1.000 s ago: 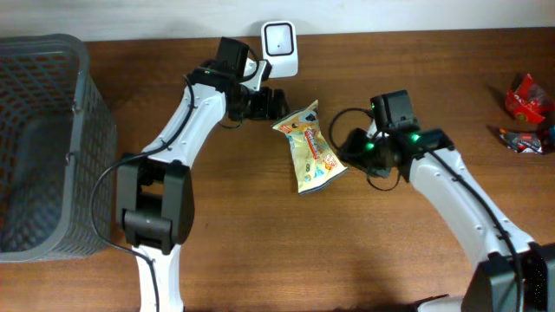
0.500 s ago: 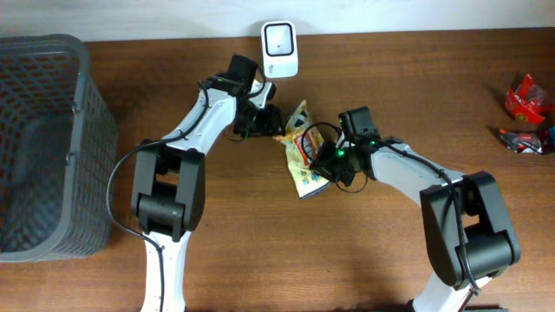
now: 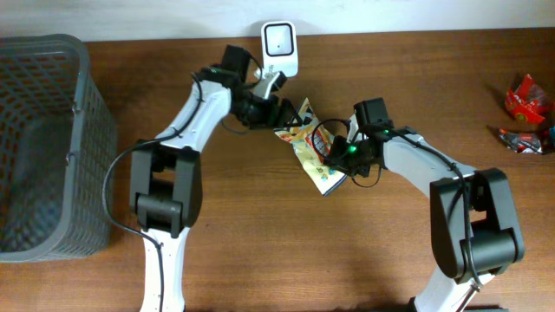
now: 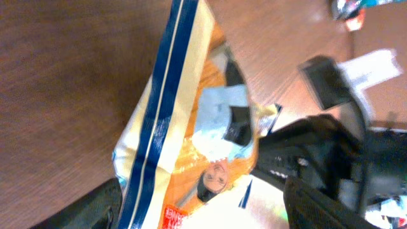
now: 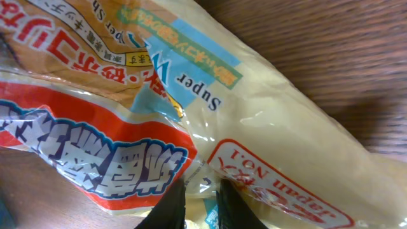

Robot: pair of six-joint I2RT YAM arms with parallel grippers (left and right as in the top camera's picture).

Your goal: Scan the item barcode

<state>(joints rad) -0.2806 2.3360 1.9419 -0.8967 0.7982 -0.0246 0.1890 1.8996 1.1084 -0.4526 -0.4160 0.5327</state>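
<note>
The yellow-and-orange snack bag (image 3: 314,149) sits at mid-bench, just below and to the right of the white scanner (image 3: 280,39), slanting from upper left to lower right between the two arms. The right claw (image 3: 334,152) is pinched shut on the bag's right edge, and its wrist view shows the fingertips (image 5: 175,207) pressed close on the film. The left claw (image 3: 279,113) stands with its jaws spread wide around the bag's top end. A grey basket (image 3: 78,87) stands at the far left of the bench (image 3: 260,243), and red wrappers (image 3: 527,100) lie at the far right.
</note>
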